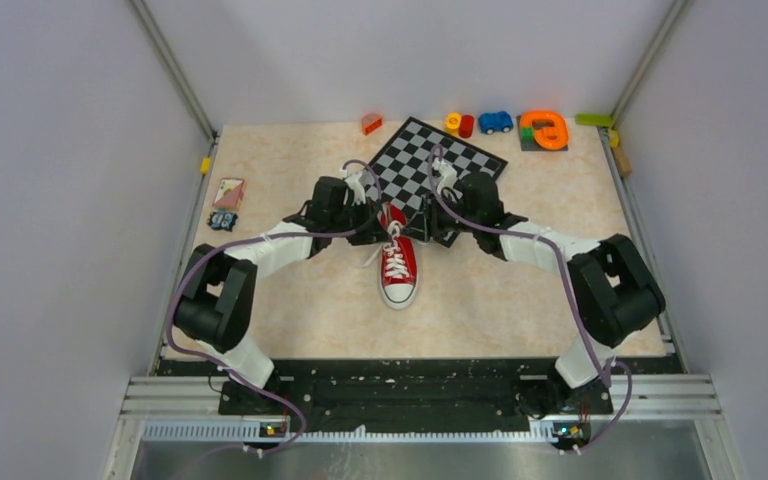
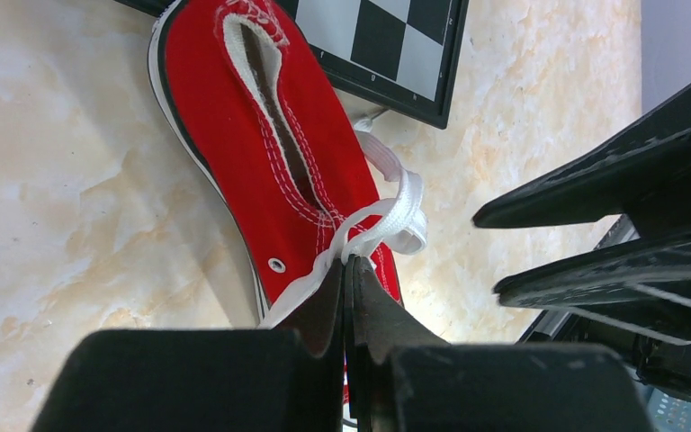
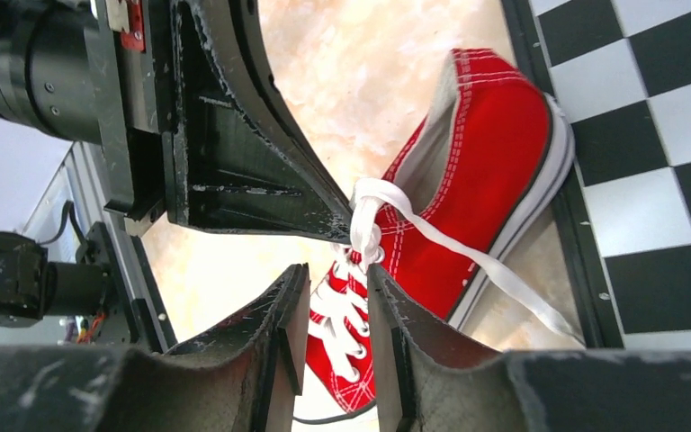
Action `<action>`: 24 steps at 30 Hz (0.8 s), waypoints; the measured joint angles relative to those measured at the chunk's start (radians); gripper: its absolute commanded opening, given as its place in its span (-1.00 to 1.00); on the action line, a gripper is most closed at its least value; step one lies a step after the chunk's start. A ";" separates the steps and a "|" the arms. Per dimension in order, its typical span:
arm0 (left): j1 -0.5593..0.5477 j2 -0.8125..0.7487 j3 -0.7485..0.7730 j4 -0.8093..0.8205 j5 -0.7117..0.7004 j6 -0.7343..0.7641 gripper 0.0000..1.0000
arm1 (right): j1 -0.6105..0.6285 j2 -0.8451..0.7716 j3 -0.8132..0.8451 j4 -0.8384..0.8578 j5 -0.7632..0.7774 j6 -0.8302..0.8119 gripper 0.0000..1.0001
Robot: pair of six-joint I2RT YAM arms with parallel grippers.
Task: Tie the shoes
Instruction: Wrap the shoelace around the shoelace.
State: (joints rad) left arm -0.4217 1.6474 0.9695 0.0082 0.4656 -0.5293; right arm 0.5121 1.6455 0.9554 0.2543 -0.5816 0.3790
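Observation:
The red shoe [image 1: 398,262] lies mid-table, its white toe cap toward the near edge and its heel by the chessboard [image 1: 430,165]. My left gripper [image 2: 351,261] is shut on a white lace loop [image 2: 396,214] just above the shoe's [image 2: 261,135] opening. My right gripper [image 3: 337,274] is open beside it, a clear gap between its jaws and nothing in it. The lace knot [image 3: 366,236] sits just beyond its tips, and one loose lace end [image 3: 504,274] trails over the shoe's [image 3: 495,153] side. In the top view both grippers, left [image 1: 370,226] and right [image 1: 428,228], face each other over the top of the shoe's lacing.
The chessboard [image 3: 648,135] lies right behind the heel. Along the back edge stand an orange block [image 1: 371,123], a yellow-red toy [image 1: 459,124], a blue car [image 1: 495,121] and an orange-green toy [image 1: 544,130]. A card [image 1: 228,192] and a small object [image 1: 223,220] lie at the left.

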 measured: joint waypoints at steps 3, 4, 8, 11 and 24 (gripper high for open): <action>0.003 0.000 -0.006 0.003 0.010 0.000 -1.00 | 0.021 0.031 0.000 0.022 -0.013 -0.018 -0.45; 0.004 0.000 -0.008 0.005 0.011 0.000 -1.00 | 0.028 0.043 0.000 0.024 -0.016 -0.021 -0.46; 0.008 0.000 -0.011 0.012 0.021 0.000 -1.00 | 0.043 0.078 0.000 0.023 -0.016 -0.044 -0.49; 0.010 0.000 -0.013 0.017 0.029 -0.001 -1.00 | 0.047 0.095 0.000 0.023 -0.014 -0.057 -0.49; 0.020 0.000 -0.016 0.026 0.053 -0.005 -1.00 | 0.076 0.132 0.055 -0.010 0.037 -0.120 -0.43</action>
State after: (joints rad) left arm -0.4019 1.6474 0.9531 0.0338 0.5190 -0.5346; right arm 0.5884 1.7779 1.0107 0.2447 -0.5449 0.2588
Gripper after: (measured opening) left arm 0.006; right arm 0.281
